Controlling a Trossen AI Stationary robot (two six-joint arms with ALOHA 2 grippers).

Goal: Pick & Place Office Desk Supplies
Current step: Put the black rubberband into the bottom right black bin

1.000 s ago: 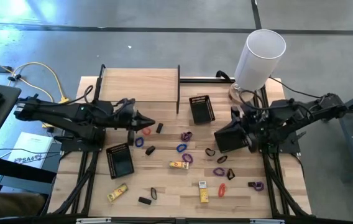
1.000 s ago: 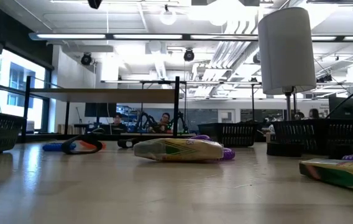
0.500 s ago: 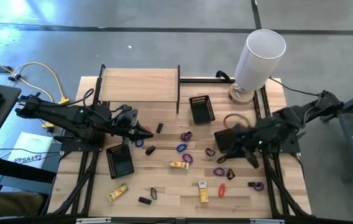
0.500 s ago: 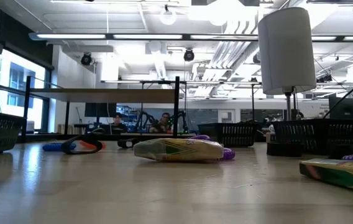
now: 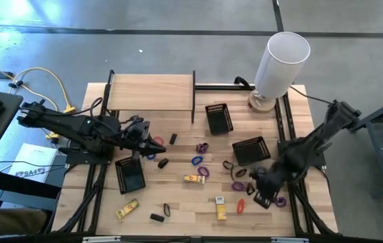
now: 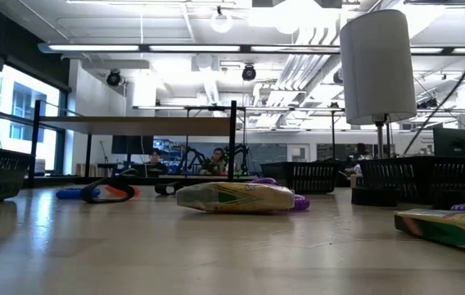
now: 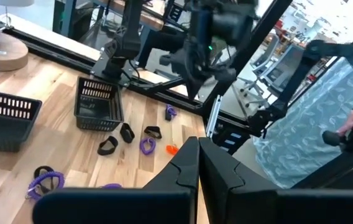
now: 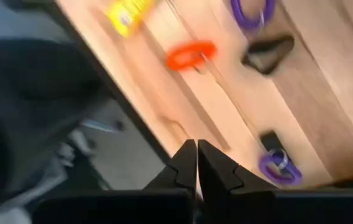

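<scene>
Office desk supplies lie scattered on the wooden table (image 5: 178, 196): purple loops (image 5: 203, 172), a blue loop (image 5: 196, 160), a red loop (image 5: 240, 206), small black blocks (image 5: 163, 163) and yellow packets (image 5: 193, 179). My left gripper (image 5: 159, 143) hovers shut and empty at the table's left, beside a red loop and a blue loop (image 5: 151, 154). My right gripper (image 5: 262, 197) points down, shut and empty, over the near right. In its wrist view the shut fingers (image 8: 192, 154) hang above a red loop (image 8: 191, 55), a black loop (image 8: 267, 53) and a purple loop (image 8: 278, 167).
Three black mesh trays stand on the table: one at the far middle (image 5: 219, 119), one at the right (image 5: 251, 150), one at the left (image 5: 130, 175). A tall white cylinder (image 5: 282, 61) stands at the far right. A raised wooden shelf (image 5: 152, 93) spans the far left.
My right gripper has swung away from the right mesh tray toward the near edge and sunk, tipping from nearly level to pointing down; it stays shut. The tray keeps its place. My left gripper has swung a little toward the near edge.
</scene>
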